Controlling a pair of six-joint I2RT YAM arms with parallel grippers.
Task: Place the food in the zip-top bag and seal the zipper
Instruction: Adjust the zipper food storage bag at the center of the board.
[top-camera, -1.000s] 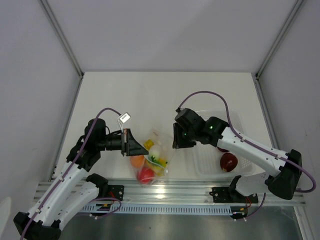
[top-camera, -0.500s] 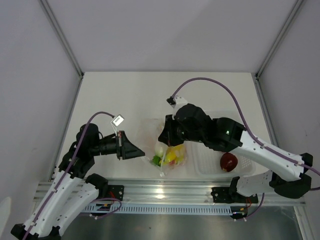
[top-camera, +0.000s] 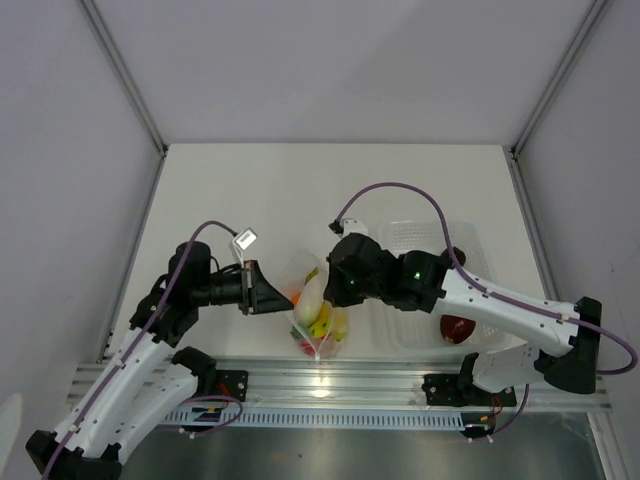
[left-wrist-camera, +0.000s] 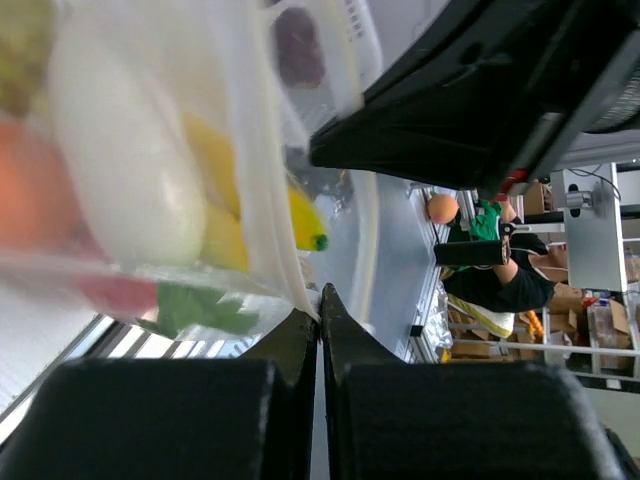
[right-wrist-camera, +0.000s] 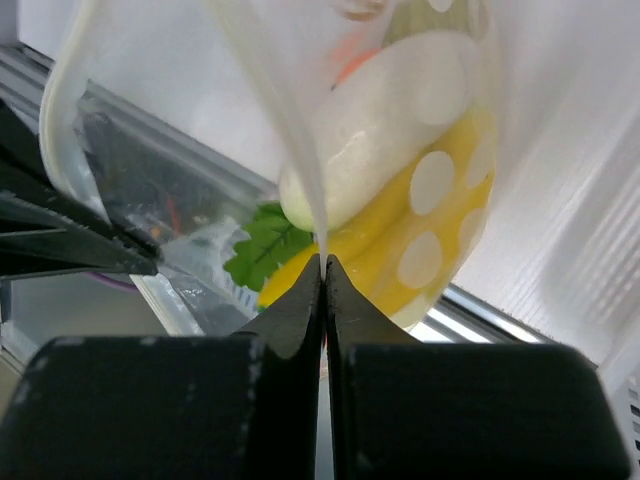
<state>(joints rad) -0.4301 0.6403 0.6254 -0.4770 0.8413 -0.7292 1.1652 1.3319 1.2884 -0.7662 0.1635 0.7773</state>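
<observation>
Both edges of the bag (top-camera: 318, 318), hung at lower centre of the top view with food (right-wrist-camera: 390, 120) inside, are pinched shut: one by the left end effector (left-wrist-camera: 318, 300), one by the right end effector (right-wrist-camera: 323, 262). Under uneven tension, the thin film could be pulled free and food spilled.

no readable text, no legible labels

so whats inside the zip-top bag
A white oblong piece, yellow banana bunch, an orange ball and a green leaf show through the bag; anything behind them is covered.
</observation>
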